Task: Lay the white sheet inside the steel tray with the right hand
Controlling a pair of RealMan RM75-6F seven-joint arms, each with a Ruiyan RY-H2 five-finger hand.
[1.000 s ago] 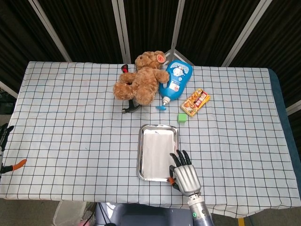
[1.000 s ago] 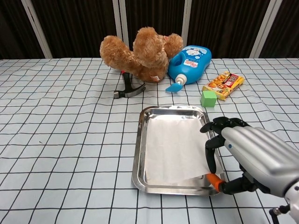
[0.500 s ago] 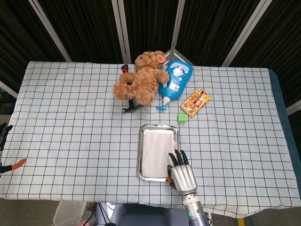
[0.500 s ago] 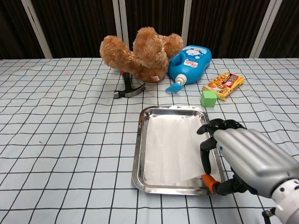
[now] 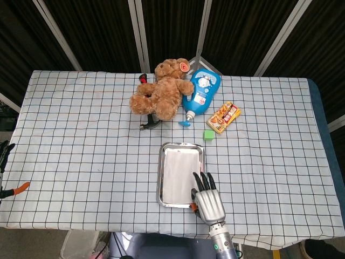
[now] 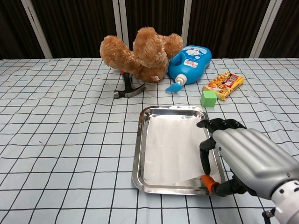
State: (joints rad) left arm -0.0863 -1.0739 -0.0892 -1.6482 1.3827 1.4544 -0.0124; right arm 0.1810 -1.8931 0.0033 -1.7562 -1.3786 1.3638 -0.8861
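Note:
The steel tray (image 5: 160, 178) (image 6: 138, 149) lies near the table's front edge, just right of centre. The white sheet (image 5: 178, 170) (image 6: 170, 144) lies flat inside it, filling most of the bottom. Only its near right corner lifts a little. My right hand (image 5: 207, 199) (image 6: 247, 158) hovers over the tray's near right corner, fingers curled down over the right rim. The orange-tipped thumb and a finger pinch that raised corner. My left hand (image 5: 4, 162) shows only as slivers at the far left edge, fingers apart, holding nothing.
Behind the tray sit a green cube (image 5: 208, 135) (image 6: 208, 98), a snack pack (image 5: 223, 117), a blue bottle (image 5: 201, 91), a teddy bear (image 5: 160, 94) (image 6: 140, 51) and a hammer (image 5: 148, 124) (image 6: 128, 91) partly under the bear.
My right hand has shifted slightly left and nearer, over the tray's near right corner, and the sheet has settled flatter. The left hand has not moved.

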